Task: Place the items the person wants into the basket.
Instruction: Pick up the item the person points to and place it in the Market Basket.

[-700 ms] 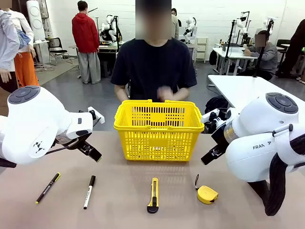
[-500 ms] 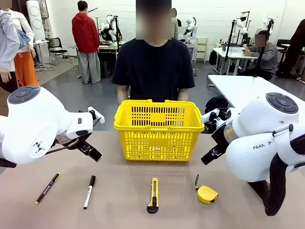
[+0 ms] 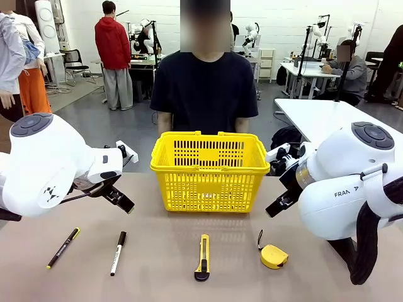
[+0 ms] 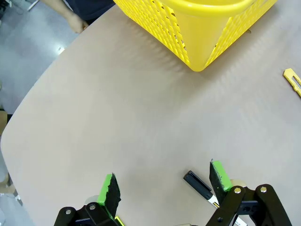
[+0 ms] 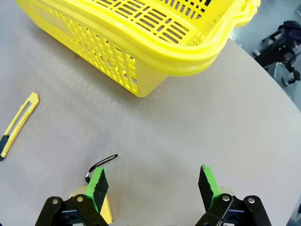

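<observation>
My left claw (image 4: pixel 164 175) hangs over the bare table (image 3: pixel 157 239) with its fingers spread wide and nothing between them. A black pen (image 4: pixel 200 186) lies just beside one green pad in my left wrist view, low on the table under the claw and not touched. A second pen (image 3: pixel 63 248) lies farther out on my left side. The basket (image 3: pixel 208 182) stands ahead of this claw and off to its inner side, upright on the table, well apart from the fingers.

My right claw (image 5: pixel 151 173) is spread wide too, and it also holds nothing. The tape measure (image 3: pixel 273 256) lies right below it, its yellow body partly hidden behind one finger in my right wrist view. Its black strap curls out on the table toward the gap between the fingers. The knife (image 3: pixel 202 257) lies flat well off to this claw's inner side, between my two claws and near my edge of the table. The basket's near corner sits ahead of the right claw, apart from it.

The person (image 3: pixel 204 88) stands behind the basket, on the far side from both claws. I cannot see what lies on the basket's floor.
</observation>
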Controlling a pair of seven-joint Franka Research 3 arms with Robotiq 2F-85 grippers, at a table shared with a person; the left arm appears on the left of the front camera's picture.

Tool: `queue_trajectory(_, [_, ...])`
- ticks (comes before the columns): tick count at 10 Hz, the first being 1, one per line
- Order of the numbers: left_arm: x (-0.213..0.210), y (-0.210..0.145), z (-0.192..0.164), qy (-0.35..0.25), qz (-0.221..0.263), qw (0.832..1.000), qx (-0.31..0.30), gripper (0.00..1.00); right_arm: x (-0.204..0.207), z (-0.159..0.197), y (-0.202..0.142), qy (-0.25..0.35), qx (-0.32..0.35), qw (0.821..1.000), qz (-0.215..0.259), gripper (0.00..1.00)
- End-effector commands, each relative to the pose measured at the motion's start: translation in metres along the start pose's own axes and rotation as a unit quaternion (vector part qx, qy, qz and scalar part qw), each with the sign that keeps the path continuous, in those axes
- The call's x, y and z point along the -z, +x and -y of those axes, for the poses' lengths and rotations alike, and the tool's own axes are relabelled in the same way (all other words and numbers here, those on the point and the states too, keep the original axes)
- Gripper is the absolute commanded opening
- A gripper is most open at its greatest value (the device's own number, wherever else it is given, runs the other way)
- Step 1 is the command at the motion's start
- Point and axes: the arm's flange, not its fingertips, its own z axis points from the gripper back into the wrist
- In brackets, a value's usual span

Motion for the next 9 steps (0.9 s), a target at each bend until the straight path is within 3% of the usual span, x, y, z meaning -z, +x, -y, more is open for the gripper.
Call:
queue_trajectory(1, [0.000, 0.000, 0.000, 0.000, 0.000, 1.000, 0.000, 1.00, 0.000, 0.000, 0.000, 0.000, 0.000, 1.000, 0.000, 1.00])
queue_trajectory(7, [0.000, 0.000, 0.000, 0.000, 0.000, 1.000, 0.000, 1.00, 0.000, 0.000, 0.000, 0.000, 0.000, 1.000, 0.000, 1.00])
queue_trajectory(8, [0.000, 0.000, 0.000, 0.000, 0.000, 1.000, 0.000, 1.00, -0.036, -0.011, -0.005, -0.023, -0.006, 0.999, 0.024, 1.00])
queue_trajectory(9, [-0.049, 0.007, 0.002, 0.020, 0.017, 1.000, 0.004, 1.00, -0.089, -0.020, -0.010, -0.066, -0.022, 0.996, 0.046, 1.00])
